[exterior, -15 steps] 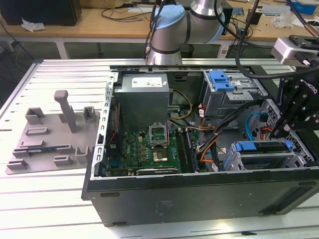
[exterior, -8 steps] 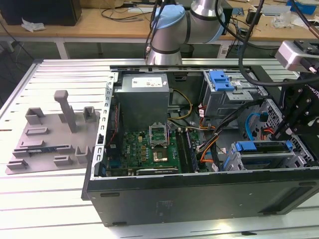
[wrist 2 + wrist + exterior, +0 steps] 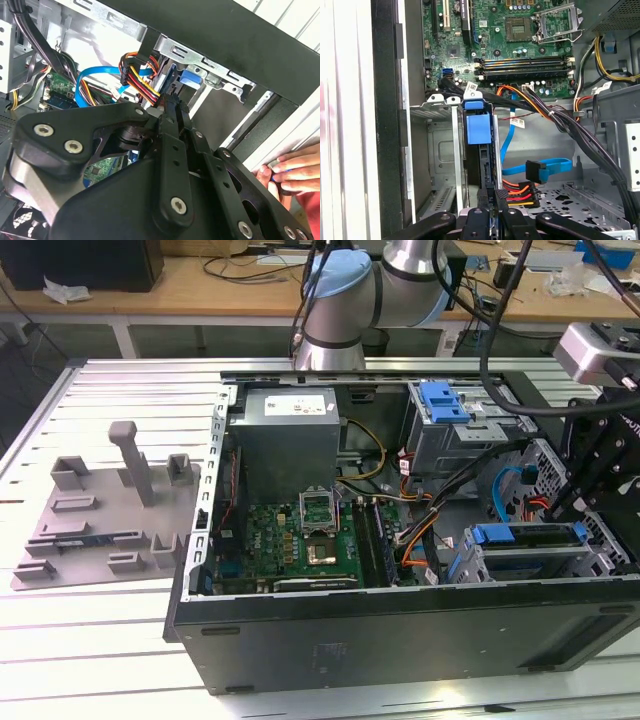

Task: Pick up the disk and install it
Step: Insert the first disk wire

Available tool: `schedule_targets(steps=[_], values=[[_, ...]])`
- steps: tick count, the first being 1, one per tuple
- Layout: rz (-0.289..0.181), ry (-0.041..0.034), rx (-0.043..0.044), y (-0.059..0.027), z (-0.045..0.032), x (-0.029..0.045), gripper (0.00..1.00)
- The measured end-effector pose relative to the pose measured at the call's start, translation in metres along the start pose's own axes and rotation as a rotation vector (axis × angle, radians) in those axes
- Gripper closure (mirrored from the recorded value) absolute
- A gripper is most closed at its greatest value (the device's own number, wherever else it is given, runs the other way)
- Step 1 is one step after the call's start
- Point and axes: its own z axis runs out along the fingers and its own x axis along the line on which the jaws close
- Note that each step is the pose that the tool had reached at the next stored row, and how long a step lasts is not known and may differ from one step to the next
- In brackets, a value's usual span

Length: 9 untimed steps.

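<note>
The disk stands on edge in a slot of the grey drive bay, with the blue tab of its carrier at the end nearest the motherboard. My gripper is at the disk's other end, its black fingers nearly shut. In the second wrist view the fingers meet at the gripper tip just short of the blue carrier. In the exterior view the gripper reaches down at the exterior view's right, over the blue-framed disk in the case's front bay.
Coloured power wires and a blue data cable hang beside the slot. Black cable bundles cross toward the motherboard. The power-supply box and a second cage with a blue latch sit farther back. A person's hand rests outside the case.
</note>
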Motion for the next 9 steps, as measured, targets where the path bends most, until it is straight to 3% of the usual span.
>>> schedule_targets(steps=[9], values=[[-0.001,-0.0003,0.0013,0.0007,0.0008,0.0001,0.84]])
